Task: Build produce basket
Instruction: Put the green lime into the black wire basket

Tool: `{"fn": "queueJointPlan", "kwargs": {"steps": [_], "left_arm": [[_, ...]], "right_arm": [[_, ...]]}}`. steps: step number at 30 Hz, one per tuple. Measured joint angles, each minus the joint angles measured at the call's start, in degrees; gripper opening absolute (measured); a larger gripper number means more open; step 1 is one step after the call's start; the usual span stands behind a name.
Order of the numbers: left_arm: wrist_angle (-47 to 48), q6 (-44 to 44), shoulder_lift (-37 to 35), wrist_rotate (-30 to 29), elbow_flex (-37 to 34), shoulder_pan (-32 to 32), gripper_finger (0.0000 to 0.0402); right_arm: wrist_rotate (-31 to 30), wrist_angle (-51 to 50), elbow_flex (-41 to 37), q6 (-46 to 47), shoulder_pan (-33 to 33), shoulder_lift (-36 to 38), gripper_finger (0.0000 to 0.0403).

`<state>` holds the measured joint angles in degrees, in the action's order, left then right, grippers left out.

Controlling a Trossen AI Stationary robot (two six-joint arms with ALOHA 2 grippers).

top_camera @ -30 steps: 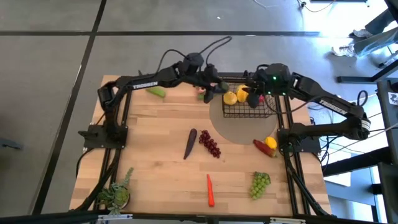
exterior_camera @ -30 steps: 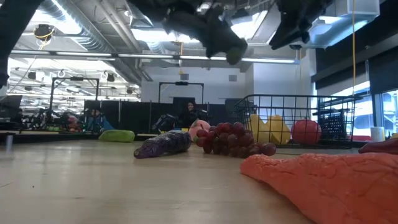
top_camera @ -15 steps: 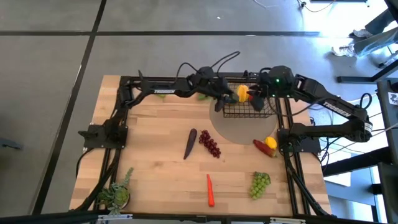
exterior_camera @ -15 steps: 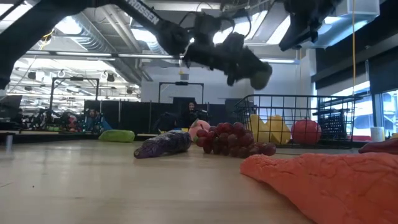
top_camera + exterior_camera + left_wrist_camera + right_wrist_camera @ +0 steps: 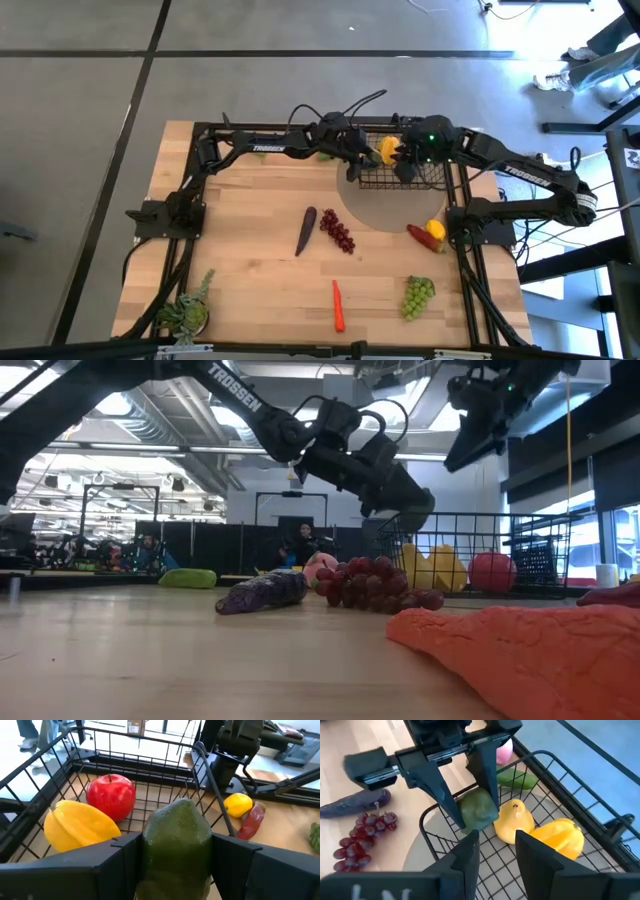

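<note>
Green avocado [image 5: 179, 845] upright, left hand [image 5: 175, 862], basket [image 5: 60, 765]

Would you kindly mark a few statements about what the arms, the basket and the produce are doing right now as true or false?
1. The left gripper holds a green avocado at the basket. True.
2. The basket holds nothing. False: a red apple and a yellow pepper lie inside it.
3. The orange carrot lies on the table, outside the basket. True.
4. The right gripper grips the purple eggplant. False: its fingers are empty above the basket; the eggplant lies on the table.
5. The dark grapes lie beside the eggplant. True.
</note>
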<state>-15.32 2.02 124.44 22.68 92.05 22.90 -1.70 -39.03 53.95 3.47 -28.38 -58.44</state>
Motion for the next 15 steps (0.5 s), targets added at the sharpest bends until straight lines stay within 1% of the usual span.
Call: {"fn": "queueJointPlan", "kwargs": {"steps": [3, 8, 12, 15], "left_arm": [[1.1, 0.0, 0.0, -0.1, 0.0, 0.0, 0.0166], [2.3, -0.1, 0.0, -0.1, 0.0, 0.0, 0.0166], [2.9, -0.1, 0.0, -0.1, 0.0, 0.0, 0.0166], [2.9, -0.1, 0.0, -0.1, 0.0, 0.0, 0.0166]], "right_arm": [[1.9, 3.5, -2.5, -2.2, 0.0, -0.7, 0.0118], [2.3, 12.2, -5.7, -5.2, 0.0, -1.4, 0.0118], [2.3, 15.2, -7.2, -4.8, 0.0, -1.8, 0.0118], [2.3, 14.7, -7.4, -3.5, 0.0, -1.9, 0.0118]]}}
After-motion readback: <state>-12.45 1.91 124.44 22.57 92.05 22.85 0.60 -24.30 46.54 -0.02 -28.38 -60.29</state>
